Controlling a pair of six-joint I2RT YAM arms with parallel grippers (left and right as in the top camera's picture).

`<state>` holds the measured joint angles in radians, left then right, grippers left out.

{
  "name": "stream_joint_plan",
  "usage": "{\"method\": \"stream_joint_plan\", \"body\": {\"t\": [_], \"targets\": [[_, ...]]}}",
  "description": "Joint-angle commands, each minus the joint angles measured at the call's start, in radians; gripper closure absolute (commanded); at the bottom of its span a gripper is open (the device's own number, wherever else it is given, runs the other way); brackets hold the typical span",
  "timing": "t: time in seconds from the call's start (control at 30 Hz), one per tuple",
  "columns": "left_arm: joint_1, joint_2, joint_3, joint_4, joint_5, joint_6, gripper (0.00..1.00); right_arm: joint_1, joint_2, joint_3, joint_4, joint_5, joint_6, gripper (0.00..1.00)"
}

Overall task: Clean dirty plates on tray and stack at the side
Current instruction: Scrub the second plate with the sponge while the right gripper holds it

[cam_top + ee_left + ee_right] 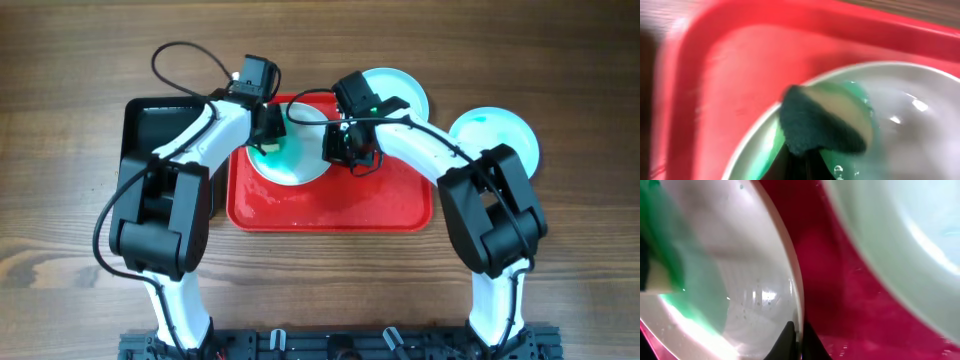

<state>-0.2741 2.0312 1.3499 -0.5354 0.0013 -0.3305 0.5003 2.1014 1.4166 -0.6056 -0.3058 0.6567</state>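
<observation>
A plate (295, 160) with a teal-green smear lies at the back of the red tray (330, 205). My left gripper (268, 135) is shut on a green sponge (825, 120), which presses on the plate's left part (920, 115). My right gripper (340, 150) is shut on that plate's right rim, with the rim between its fingertips (799, 340). A second pale plate (400, 88) sits at the tray's back right corner and also shows in the right wrist view (900, 245). A third plate (500, 135) lies on the table to the right of the tray.
A black tray (145, 125) stands left of the red tray, partly under my left arm. The red tray's floor (840, 290) looks wet. Wooden table (560, 260) surrounds everything.
</observation>
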Motion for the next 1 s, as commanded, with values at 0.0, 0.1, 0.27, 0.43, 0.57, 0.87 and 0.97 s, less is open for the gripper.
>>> {"method": "stream_joint_plan", "body": {"t": [0.0, 0.1, 0.27, 0.43, 0.57, 0.87, 0.97], "targets": [[-0.021, 0.045, -0.018, 0.025, 0.34, 0.251, 0.96, 0.007, 0.022, 0.003, -0.013, 0.007, -0.037, 0.96], [-0.024, 0.045, -0.018, -0.032, 0.457, 0.356, 0.96, 0.007, 0.022, 0.003, -0.008, -0.01, -0.055, 0.95], [-0.022, 0.045, -0.018, -0.251, 0.489, 0.527, 0.96, 0.007, 0.022, 0.003, -0.008, -0.01, -0.055, 0.96], [-0.023, 0.045, -0.015, -0.34, 0.488, 0.589, 0.96, 0.007, 0.022, 0.003, -0.005, -0.011, -0.054, 0.96], [-0.023, 0.045, 0.001, -0.182, 0.445, 0.442, 0.96, 0.007, 0.022, 0.003, -0.006, -0.011, -0.054, 0.96], [-0.023, 0.045, 0.001, -0.039, -0.071, -0.309, 0.96, 0.007, 0.022, 0.003, -0.006, -0.011, -0.055, 0.96], [-0.021, 0.045, 0.001, -0.192, -0.19, -0.414, 0.96, 0.007, 0.022, 0.003, -0.006, -0.01, -0.055, 0.96]]}}
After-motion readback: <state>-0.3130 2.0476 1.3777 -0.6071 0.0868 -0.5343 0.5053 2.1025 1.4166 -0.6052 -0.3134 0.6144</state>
